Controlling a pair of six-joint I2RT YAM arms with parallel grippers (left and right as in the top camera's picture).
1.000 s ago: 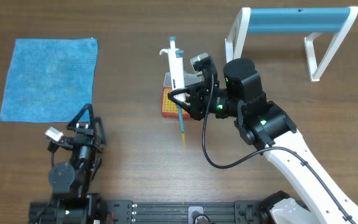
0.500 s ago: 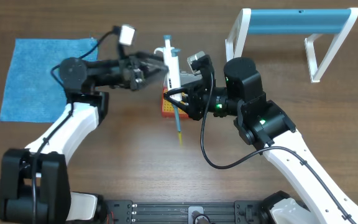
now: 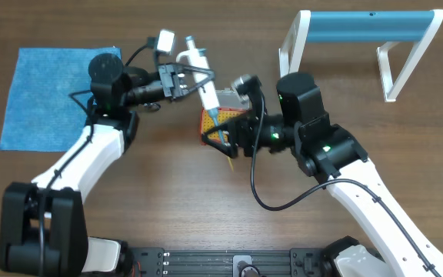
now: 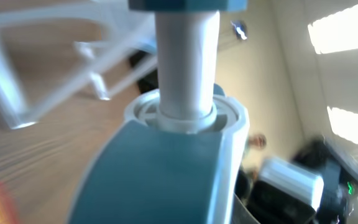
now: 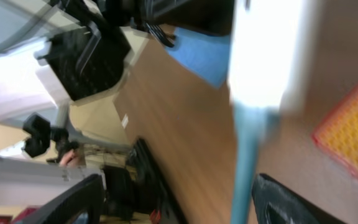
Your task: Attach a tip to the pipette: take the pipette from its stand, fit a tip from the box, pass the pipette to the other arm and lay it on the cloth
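Your left claw [image 3: 194, 77] is pinched around the upper body of the pipette [image 3: 208, 98], just below its head, and its wrist view looks at the plunger end from close in. Your right claw [image 3: 226, 132] sits lower along the same pipette, above the tip box [image 3: 206, 123]. In its own wrist view the fingers stand spread with the thin blue shaft between them, nearer one finger, so I judge it is not gripping. The pipette hangs tilted in the air between the two arms, head toward the cloth [image 3: 60, 96], lower end over the box, well apart from the stand [image 3: 368, 27]. That puts you in the hand-over step, with the weight on the left arm as far as I can judge. The lower end shows past the right claw, so you can confirm the tip from here. Next, draw the right arm clear without knocking the shaft, then swing the left arm over the cloth, turn the pipette flat and lower it until it rests before you let go; grip firmly, since the hold is high and the long end could swing
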